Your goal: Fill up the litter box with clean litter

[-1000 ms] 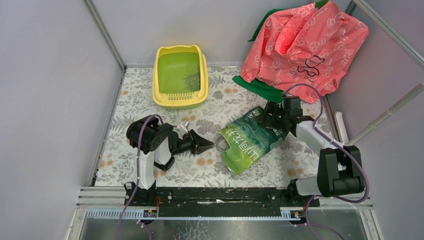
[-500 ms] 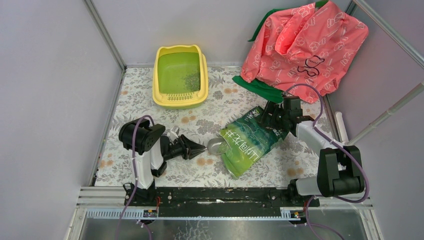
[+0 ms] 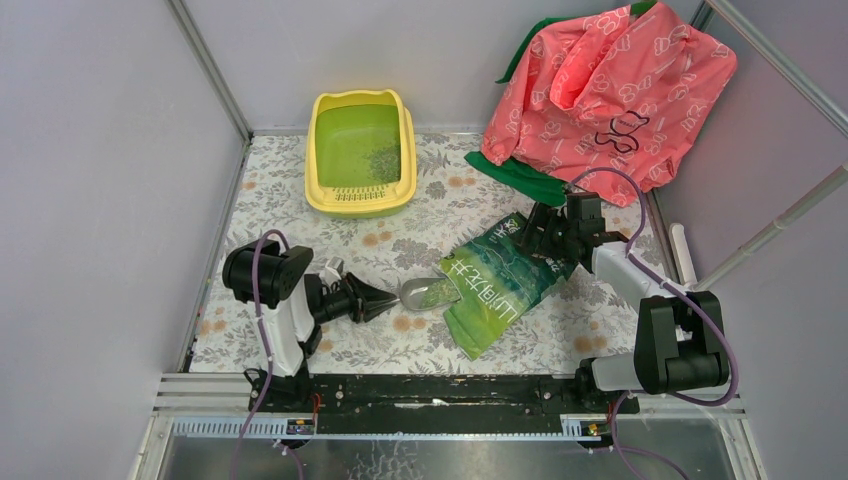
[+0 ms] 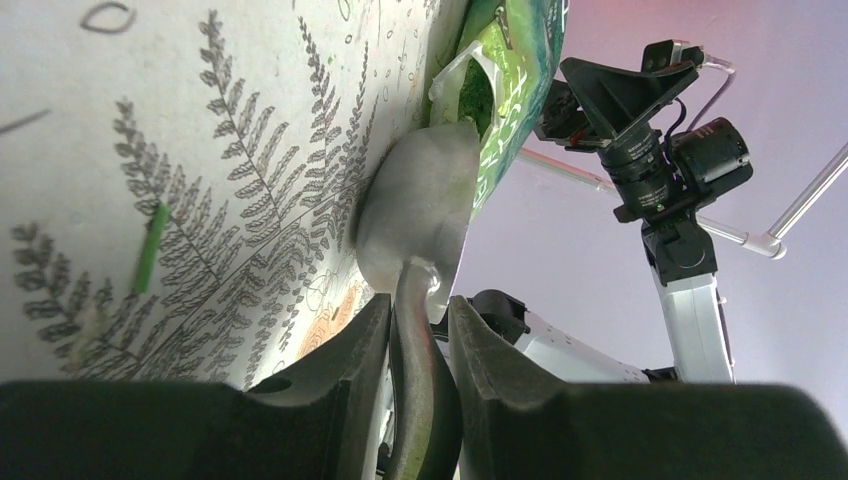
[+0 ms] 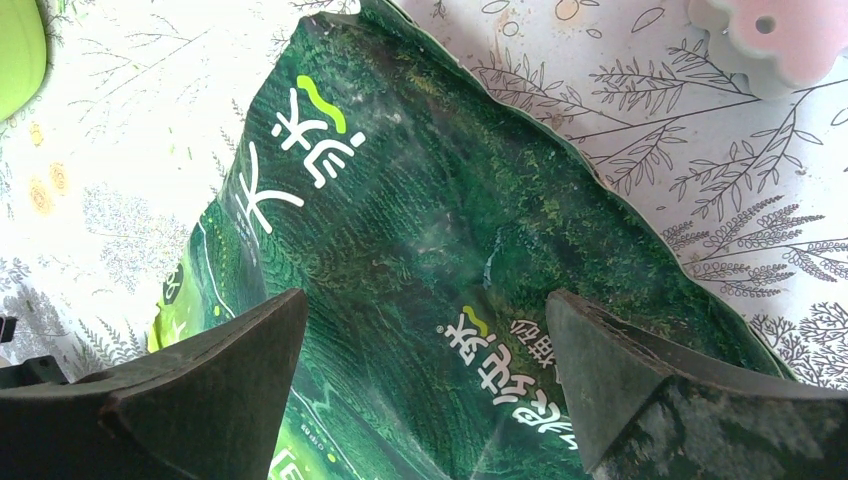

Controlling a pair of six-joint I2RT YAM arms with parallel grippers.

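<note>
**Full scoop**

Our left arm (image 3: 285,310) is lying low, left gripper (image 4: 412,310) pinching a grey metal scoop (image 4: 415,210). Green-grey clean litter (image 3: 432,291) is lying in it, past the fingers (image 4: 360,350). The right gripper (image 5: 422,300) is gaping over a glossy green bag (image 3: 495,285). The yellow plastic litter box (image 3: 358,200) is sitting far back.

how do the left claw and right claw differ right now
The left claw is shut on the handle of the metal scoop; the right claw stands wide open. The left claw lies low and sideways, at the mouth of the green bag; the right claw points down over its far end. Both are black and sit at the same bag.
</note>
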